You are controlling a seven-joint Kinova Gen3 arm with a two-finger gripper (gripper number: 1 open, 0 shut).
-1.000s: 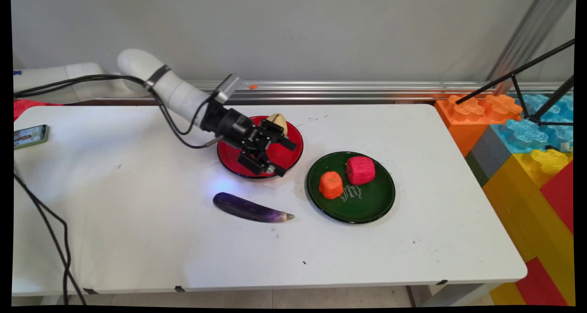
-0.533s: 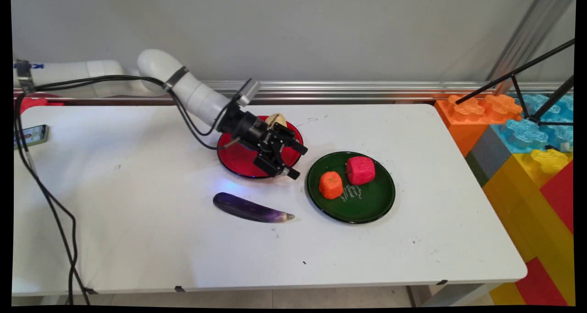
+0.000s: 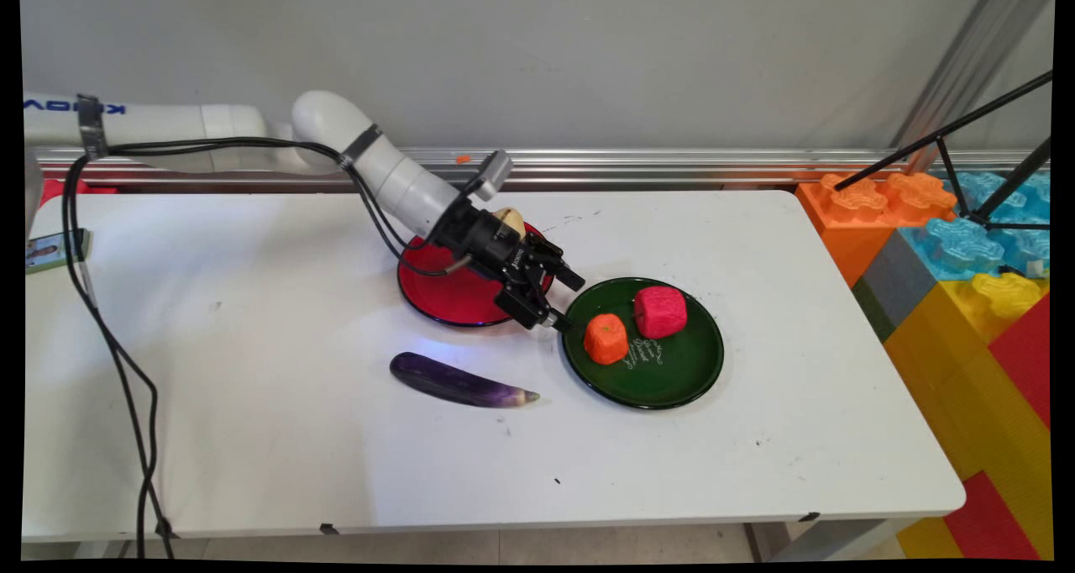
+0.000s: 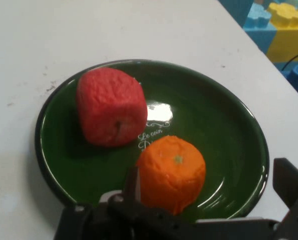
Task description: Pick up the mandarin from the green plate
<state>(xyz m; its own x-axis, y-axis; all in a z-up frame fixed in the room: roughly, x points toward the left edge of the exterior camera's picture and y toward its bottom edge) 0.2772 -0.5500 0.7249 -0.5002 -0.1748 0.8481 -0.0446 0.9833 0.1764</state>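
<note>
Purple eggplant (image 3: 460, 382) lies loose on the white bench (image 3: 252, 321), furthest left and nearest the camera, well clear of everything else. Next over is the red plate (image 3: 437, 291) with a pale, potato-looking thing (image 3: 509, 218) at its far rim, mostly hidden by the arm.

The end effector (image 3: 564, 302) hangs at the gap between that plate and the green plate (image 3: 672, 384), fingers spread apart and holding nothing. On the green plate, an orange fruit (image 3: 606, 339) and a red one (image 3: 660, 311) sit just beside each other. The hand view puts the orange fruit (image 4: 171, 172) right between the fingers.

My worry: the lower finger looks really close to the green plate's rim, so it could clip the edge and shove or tip the plate. Both fruits look squashy and rounded too, so an off-centre pinch might squirt the orange one into its red neighbour.
</note>
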